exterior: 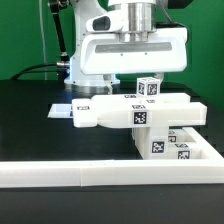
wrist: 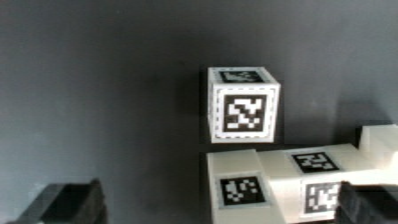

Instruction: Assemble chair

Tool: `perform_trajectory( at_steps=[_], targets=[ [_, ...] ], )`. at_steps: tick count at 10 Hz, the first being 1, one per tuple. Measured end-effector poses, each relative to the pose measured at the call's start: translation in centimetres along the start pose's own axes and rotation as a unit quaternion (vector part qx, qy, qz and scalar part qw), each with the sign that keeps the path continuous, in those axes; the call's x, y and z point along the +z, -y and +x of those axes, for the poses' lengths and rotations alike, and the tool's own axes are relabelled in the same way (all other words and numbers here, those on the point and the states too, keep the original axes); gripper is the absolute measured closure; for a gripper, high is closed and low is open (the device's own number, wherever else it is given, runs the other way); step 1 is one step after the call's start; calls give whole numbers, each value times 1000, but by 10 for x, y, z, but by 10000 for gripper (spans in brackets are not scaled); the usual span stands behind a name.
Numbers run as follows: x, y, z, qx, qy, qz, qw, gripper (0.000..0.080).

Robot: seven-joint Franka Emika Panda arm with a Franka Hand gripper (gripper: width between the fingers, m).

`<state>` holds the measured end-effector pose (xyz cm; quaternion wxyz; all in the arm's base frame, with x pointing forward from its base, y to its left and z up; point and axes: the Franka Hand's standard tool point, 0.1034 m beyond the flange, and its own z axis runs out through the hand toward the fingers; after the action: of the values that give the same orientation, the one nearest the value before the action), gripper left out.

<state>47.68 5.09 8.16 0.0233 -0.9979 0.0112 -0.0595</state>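
Observation:
The chair's white parts lie in a cluster: a long tagged bar (exterior: 130, 114) rests across an upright tagged block. Behind them a small tagged block (exterior: 150, 88) stands upright. In the wrist view that block (wrist: 242, 103) stands on the dark table just beyond the other tagged parts. My gripper (exterior: 135, 84) hangs right behind the cluster, its large white body above the parts. In the wrist view the gripper (wrist: 214, 208) is open, with dark fingertips (wrist: 64, 204) at both lower corners. Part of the cluster shows between them; the fingers grip nothing.
A long low white border rail (exterior: 100, 176) runs along the front of the black table. The flat marker board (exterior: 62, 112) lies to the exterior view's left of the parts. Cables and the arm's base (exterior: 70, 68) stand at the back.

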Motion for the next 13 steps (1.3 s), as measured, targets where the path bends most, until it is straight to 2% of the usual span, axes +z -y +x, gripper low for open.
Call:
perform_trajectory(
  at_steps=[1,2,3,7,12,13],
  targets=[
    [2,2,-4,2,23,7,1000,150],
    [0,11,-5,3,76,18,997,150],
    [0,11,9,-5,52,13,999,150],
    [2,9,7,-8,50,11,999,150],
    [27,5,2,-18,56,-6,998,150],
    [26,5,3,-17,56,-6,998,150]
  ],
)
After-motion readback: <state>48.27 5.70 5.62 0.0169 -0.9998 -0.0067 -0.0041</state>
